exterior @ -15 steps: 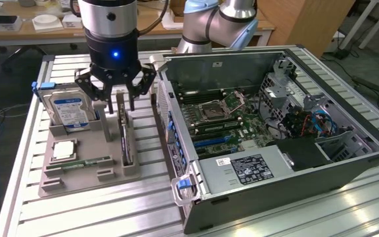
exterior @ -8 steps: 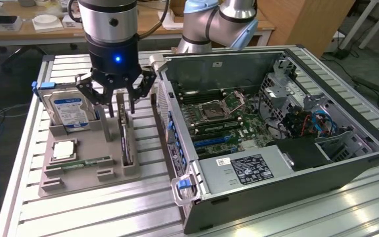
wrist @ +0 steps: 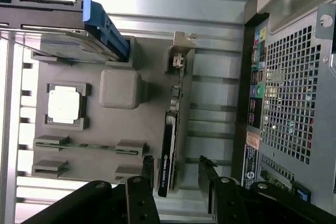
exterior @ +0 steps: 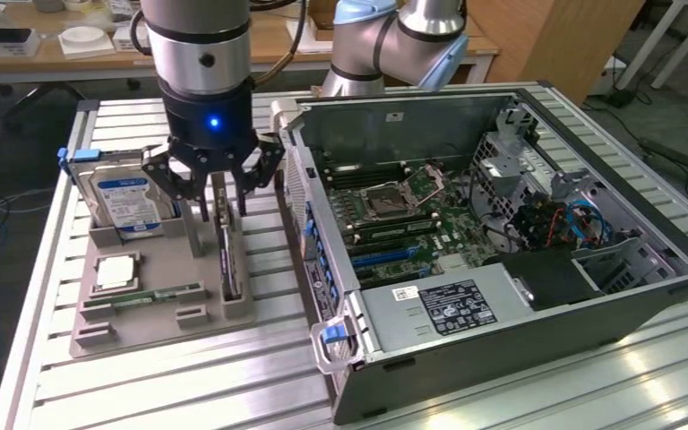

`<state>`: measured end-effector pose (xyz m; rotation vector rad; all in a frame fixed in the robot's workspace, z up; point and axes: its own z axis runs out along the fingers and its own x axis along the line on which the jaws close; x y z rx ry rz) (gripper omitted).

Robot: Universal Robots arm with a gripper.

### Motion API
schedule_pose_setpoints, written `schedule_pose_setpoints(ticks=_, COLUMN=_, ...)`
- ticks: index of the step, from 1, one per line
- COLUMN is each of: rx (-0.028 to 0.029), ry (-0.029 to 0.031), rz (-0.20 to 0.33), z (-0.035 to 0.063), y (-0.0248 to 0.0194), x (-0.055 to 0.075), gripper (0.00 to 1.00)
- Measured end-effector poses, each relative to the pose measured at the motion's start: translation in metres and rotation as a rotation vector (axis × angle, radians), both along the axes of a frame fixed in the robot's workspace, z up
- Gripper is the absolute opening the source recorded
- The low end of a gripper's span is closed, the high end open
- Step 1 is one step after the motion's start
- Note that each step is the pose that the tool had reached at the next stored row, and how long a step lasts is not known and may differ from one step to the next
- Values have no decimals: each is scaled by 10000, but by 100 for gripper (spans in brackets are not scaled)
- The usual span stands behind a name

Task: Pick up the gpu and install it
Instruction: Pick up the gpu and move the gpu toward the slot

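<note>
Right now my fingers (wrist: pixel 210 178) are spread wide, one on each side of the gpu (wrist: pixel 170 129), and hold nothing. In the wrist view I see a gap between each fingertip and the card, so I read no contact. From the exterior view the gripper (exterior: pixel 219 210) points straight down over the card, low above its top edge. I cannot tell how far the tips reach down past that edge.

The gpu stands on its long edge in a slot of the grey tray (exterior: pixel 165 260), on the side of the tray nearest the case (exterior: pixel 440 98). Its black face and silver bracket (wrist: pixel 181 51) show in the wrist view.

Further out on the same tray, a hard drive (exterior: pixel 123 202) with a blue-white label stands upright at the far end, towards the exterior view's left. A square chip (exterior: pixel 117 271) lies flat in a pocket in front of it, and a memory stick (exterior: pixel 159 294) sits between two holders nearer the camera.

The case lies open on its side just beside the tray, on the exterior view's right, with the board facing up. Tray and case both rest on the slatted metal table (exterior: pixel 201 385).
</note>
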<state>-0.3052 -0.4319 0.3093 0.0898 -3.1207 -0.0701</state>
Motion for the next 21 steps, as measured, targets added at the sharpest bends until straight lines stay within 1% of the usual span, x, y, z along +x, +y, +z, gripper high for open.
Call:
schedule_pose_setpoints(ticks=2, rx=-5, ry=-1, rz=-2, z=-36, y=-3, x=-1, gripper=47)
schedule_pose_setpoints(ticks=3, rx=-10, ry=1, rz=-1, z=-80, y=-4, x=0, gripper=47)
schedule_pose_setpoints(ticks=15, rx=-10, ry=0, rz=-97, z=-275, y=-4, x=0, gripper=47)
schedule_pose_setpoints(ticks=18, rx=-19, ry=1, rz=-99, z=-330, y=-5, x=0, gripper=47)
schedule_pose_setpoints(ticks=21, rx=-20, ry=1, rz=-100, z=-344, y=-4, x=0, gripper=47)
